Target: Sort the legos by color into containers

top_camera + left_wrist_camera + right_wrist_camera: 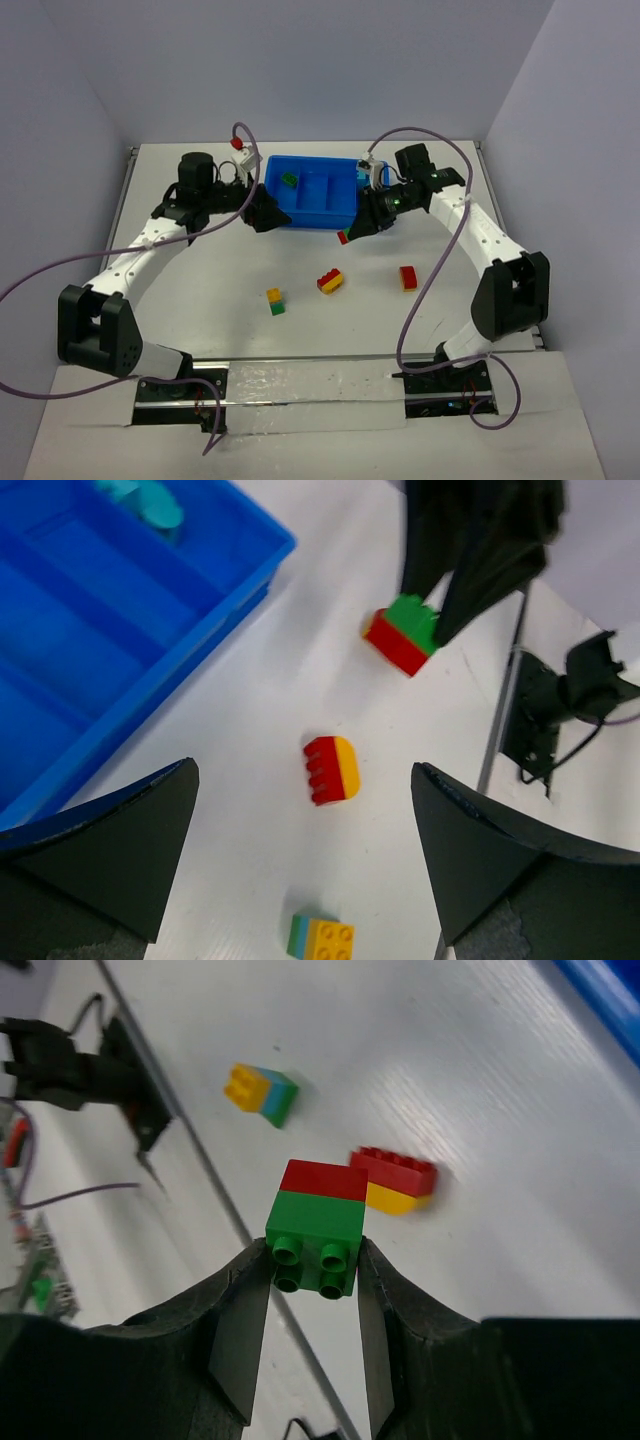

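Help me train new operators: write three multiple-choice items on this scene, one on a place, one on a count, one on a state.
1. Where is the lone green plastic brick?
A. in the bright blue plastic tray
B. on the table by the back wall
C. stacked on a red brick

2. How many two-colour brick pairs lie loose on the white table?
A. one
B. three
C. five

3. What is the right gripper doing?
A. open and empty
B. shut on a yellow brick
C. shut on the red-and-green brick pair

Key:
1 A: it sits in the tray's left end compartment.
2 B: the yellow-and-green pair and two red-and-yellow pairs lie free.
3 C: both fingers press the sides of its green half.
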Action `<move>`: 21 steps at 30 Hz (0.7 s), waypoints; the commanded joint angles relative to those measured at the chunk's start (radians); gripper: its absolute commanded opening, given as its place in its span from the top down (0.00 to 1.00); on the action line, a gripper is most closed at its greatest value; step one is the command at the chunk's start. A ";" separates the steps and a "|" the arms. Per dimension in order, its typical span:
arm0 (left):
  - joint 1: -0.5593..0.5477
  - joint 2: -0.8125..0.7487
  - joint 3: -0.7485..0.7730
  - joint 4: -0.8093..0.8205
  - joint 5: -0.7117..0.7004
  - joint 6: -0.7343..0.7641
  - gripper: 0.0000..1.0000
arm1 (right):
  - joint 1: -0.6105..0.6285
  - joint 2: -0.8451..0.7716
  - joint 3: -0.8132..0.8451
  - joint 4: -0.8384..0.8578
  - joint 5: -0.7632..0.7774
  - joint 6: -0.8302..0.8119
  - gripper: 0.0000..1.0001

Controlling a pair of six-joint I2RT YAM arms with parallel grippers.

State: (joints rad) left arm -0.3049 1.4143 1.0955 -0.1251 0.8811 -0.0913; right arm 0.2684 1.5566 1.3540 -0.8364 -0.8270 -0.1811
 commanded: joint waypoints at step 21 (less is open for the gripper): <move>-0.290 0.027 0.125 -0.123 -0.169 0.390 0.18 | -0.001 0.166 0.056 0.226 -0.501 0.366 1.00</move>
State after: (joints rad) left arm -0.5711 1.4349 1.1532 -0.2434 0.7417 0.2606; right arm 0.2684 1.7256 1.3911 -0.6661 -1.2745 0.1419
